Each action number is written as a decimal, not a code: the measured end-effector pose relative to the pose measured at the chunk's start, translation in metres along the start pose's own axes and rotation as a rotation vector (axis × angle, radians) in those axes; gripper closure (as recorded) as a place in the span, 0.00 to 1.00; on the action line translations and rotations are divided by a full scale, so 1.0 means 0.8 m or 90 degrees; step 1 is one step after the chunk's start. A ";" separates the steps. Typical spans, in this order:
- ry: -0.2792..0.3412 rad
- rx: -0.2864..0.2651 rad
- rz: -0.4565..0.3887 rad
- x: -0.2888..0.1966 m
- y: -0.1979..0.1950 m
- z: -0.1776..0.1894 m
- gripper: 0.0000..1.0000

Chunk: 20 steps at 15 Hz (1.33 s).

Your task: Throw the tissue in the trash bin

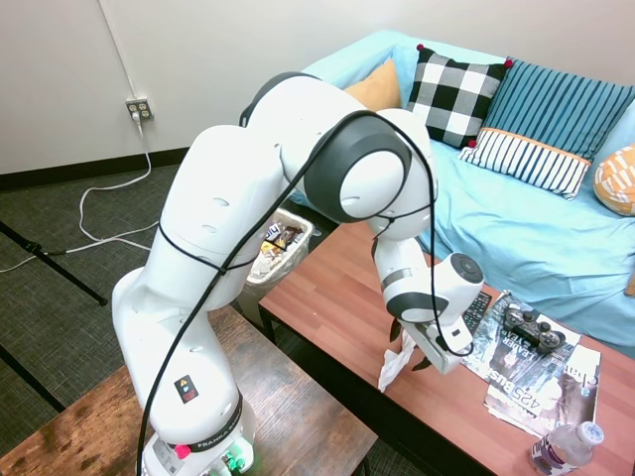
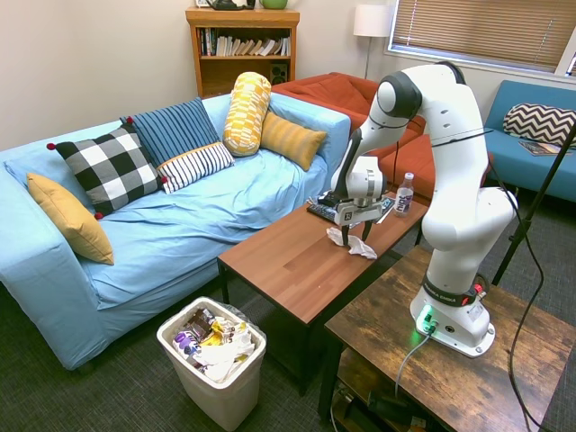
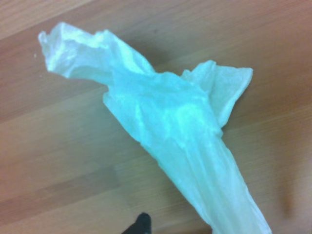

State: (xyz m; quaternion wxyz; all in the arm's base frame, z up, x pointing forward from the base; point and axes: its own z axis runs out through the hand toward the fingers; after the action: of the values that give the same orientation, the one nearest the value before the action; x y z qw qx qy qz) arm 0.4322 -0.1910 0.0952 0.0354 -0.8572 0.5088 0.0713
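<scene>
Crumpled tissue [image 3: 180,126] is lying on the wooden tabletop [image 2: 297,256], with the end effector [image 2: 355,238] straddling it, fingers spread wide, probably lining up a pinch. Trash bin [image 2: 216,382] is sitting on the floor.

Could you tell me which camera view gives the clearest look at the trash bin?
The second exterior view: the trash bin stands whole on the carpet, its wrappers and paper visible. The first exterior view shows only part of it behind the arm. The wrist view shows none of it.

tissue [image 2: 353,243]: crumpled white, on wooden table | trash bin [image 2: 219,378]: white, full, upright on floor
</scene>
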 end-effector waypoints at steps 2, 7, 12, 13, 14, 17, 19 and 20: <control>-0.002 -0.001 -0.002 0.000 -0.003 0.005 1.00; -0.008 0.000 -0.003 0.000 -0.008 0.009 1.00; -0.015 0.003 -0.003 0.001 -0.015 0.009 1.00; -0.016 0.004 -0.002 0.001 -0.017 0.009 1.00; -0.018 0.005 -0.001 -0.001 -0.019 0.009 1.00; -0.023 0.009 -0.003 -0.003 -0.021 0.010 1.00; -0.030 0.018 -0.011 -0.005 -0.024 0.001 1.00; -0.030 0.029 -0.017 -0.008 -0.029 -0.012 1.00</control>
State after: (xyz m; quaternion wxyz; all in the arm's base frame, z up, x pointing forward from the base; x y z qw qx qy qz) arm 0.4503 -0.1754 0.1053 0.0679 -0.8610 0.4978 0.0792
